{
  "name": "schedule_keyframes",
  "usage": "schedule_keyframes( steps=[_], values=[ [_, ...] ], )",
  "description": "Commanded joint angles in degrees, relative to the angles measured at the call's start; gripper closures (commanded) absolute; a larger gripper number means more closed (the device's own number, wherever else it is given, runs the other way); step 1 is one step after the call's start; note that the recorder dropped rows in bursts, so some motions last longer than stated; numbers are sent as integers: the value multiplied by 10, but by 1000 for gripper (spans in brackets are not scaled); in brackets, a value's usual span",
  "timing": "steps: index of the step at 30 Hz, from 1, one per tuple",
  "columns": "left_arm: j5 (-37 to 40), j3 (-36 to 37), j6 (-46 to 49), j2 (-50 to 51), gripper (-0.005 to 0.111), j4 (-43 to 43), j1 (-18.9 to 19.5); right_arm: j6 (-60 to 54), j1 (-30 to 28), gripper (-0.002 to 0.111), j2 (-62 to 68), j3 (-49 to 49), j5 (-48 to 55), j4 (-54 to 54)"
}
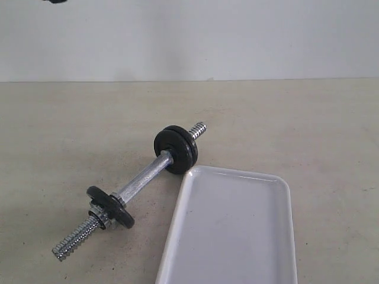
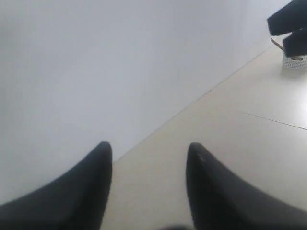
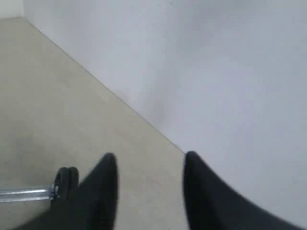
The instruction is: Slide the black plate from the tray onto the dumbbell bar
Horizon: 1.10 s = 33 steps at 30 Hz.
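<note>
The dumbbell bar (image 1: 142,180) lies slantwise on the beige table, left of the tray (image 1: 237,236). Two black plates (image 1: 176,148) sit pressed together on its far threaded end. Another black plate (image 1: 111,206) sits on the near end against a chrome collar nut (image 1: 99,218). The white tray's visible surface is bare. My left gripper (image 2: 149,144) is open over bare table near the wall. Nothing lies between the fingers of my right gripper (image 3: 150,155), which is open too. The right wrist view also catches the paired plates (image 3: 67,179) and the bar (image 3: 24,194). Neither gripper shows in the exterior view.
A white wall (image 1: 189,35) bounds the table at the back. A small dark shape (image 1: 56,1) pokes in at the exterior view's top edge. In the left wrist view, dark shapes (image 2: 288,28) hang above a small white basket (image 2: 293,61) by the wall.
</note>
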Motion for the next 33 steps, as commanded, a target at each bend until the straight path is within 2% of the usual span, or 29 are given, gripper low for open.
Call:
schedule_keyframes(
  steps=[1,2,8,13,16,20,24,26,32,33],
  values=[
    [1,-1,-36,-39,93,56,0,86,-1,107,-61,-3,39,-111],
    [6,-1,-44,-48,103,67,0,93,-1,107,-71,-3,47,-119],
    [7,-1,-123,-109,103,140,0,170,-1,109,-160,-3,85,-185],
    [-12,3,-190,-180,103,204,0,259,-1,109,-264,-3,46,-276],
    [-45,31,-197,-225,103,198,0,291,-1,109,-324,-2,14,-282],
    [-101,108,-194,-289,103,169,0,288,-1,109,-396,13,-1,-276],
    [-117,198,-128,-349,103,130,0,273,-1,109,-472,82,-40,-276],
    [-117,237,-77,-371,103,89,0,273,-1,109,-509,134,-91,-276],
    [-117,302,137,-423,103,-142,0,299,0,109,-572,310,-285,-233],
    [-114,308,160,-426,103,-142,0,315,0,109,-572,342,-318,-218]
  ],
)
